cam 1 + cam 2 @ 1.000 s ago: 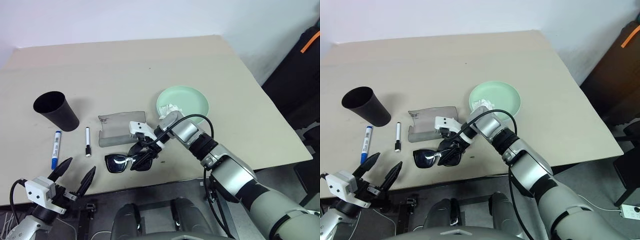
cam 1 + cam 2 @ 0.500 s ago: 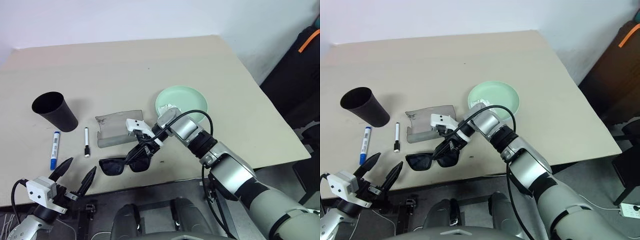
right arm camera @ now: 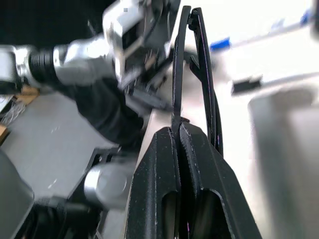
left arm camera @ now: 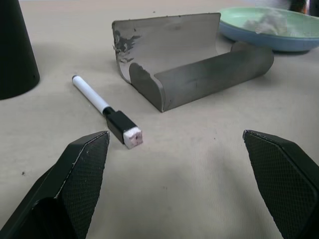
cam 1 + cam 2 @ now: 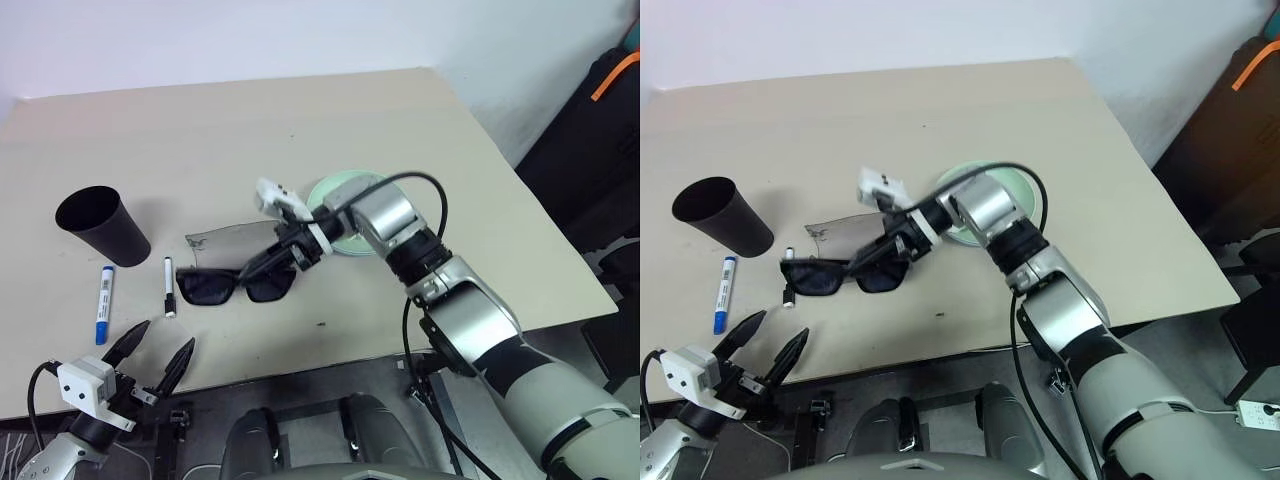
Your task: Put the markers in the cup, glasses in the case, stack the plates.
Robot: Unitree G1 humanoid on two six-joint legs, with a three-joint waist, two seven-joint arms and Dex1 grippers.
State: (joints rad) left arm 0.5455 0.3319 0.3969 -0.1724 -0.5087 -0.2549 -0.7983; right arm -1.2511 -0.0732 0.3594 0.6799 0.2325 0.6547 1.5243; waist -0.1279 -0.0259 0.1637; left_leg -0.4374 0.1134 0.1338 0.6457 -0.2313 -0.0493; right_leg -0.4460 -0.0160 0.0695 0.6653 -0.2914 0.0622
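Observation:
My right gripper (image 5: 262, 266) is shut on one folded arm of the black sunglasses (image 5: 213, 287) and holds them in the air, just in front of the open grey case (image 5: 226, 241). In the right wrist view its fingers (image 3: 169, 149) pinch the thin black arm (image 3: 192, 59). The black-capped marker (image 5: 168, 287) and the blue-capped marker (image 5: 102, 303) lie on the table near the black cup (image 5: 100, 226). A mint green plate (image 5: 328, 192) with a white tissue sits behind the right arm. My left gripper (image 5: 160, 341) hangs open just above the table, inside its front edge, pointing at the thin marker (image 4: 107, 112).
The beige table (image 5: 500, 230) has bare room on its right half and along its far side. A dark object (image 5: 600, 130) stands beyond the right edge. The right arm reaches across the table's middle, over the plate.
The right gripper shut on the glasses' arm and lifted them off the table, up and to the left toward the case. The left gripper kept still.

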